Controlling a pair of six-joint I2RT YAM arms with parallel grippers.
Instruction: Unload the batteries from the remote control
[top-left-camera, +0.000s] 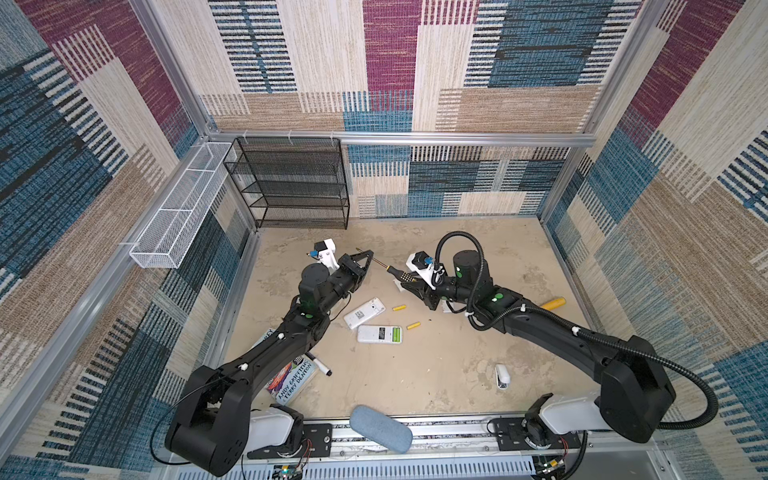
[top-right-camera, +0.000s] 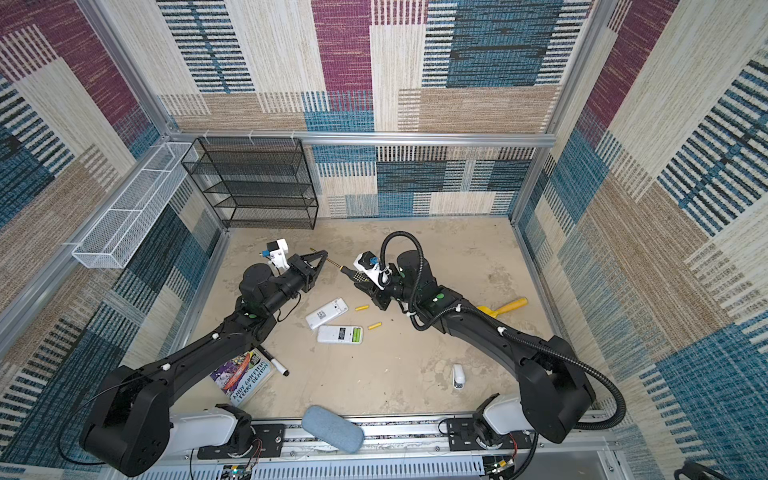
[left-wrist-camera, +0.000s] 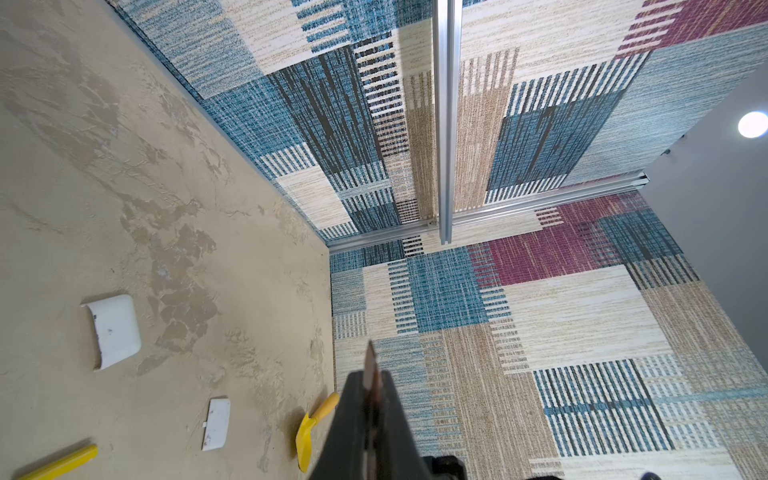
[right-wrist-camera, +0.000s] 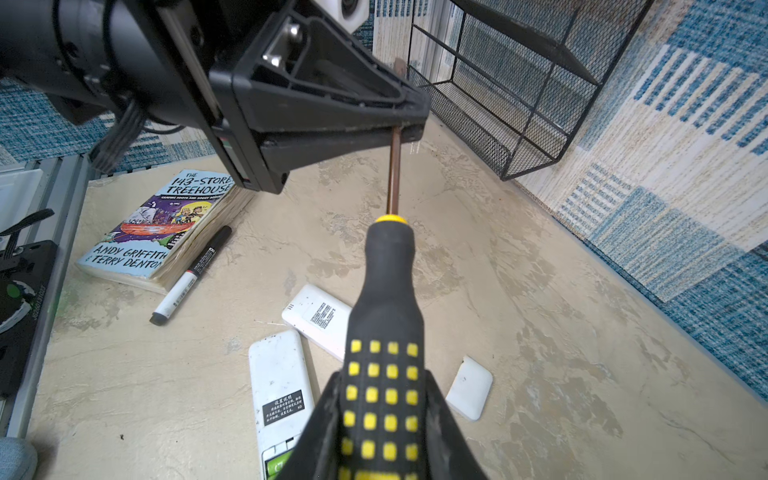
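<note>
Green batteries (top-left-camera: 395, 334) sit inside one open remote (top-left-camera: 370, 333).

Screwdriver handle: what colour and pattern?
The handle is black with yellow squares; best in right wrist view.

The blotchy beige counter (top-left-camera: 415, 374) carries 2 white remotes (top-left-camera: 364, 313) lying close together near its middle, with 2 loose yellow batteries (top-left-camera: 399, 308) just beside them. A paperback (top-left-camera: 291, 376) and marker (top-left-camera: 322, 365) lie near the left edge, a yellow scoop (top-left-camera: 552, 304) lies toward the right, 2 white covers (left-wrist-camera: 114, 330) lie apart, and a black mesh rack (top-left-camera: 291, 187) stands in the far-left corner.
</note>
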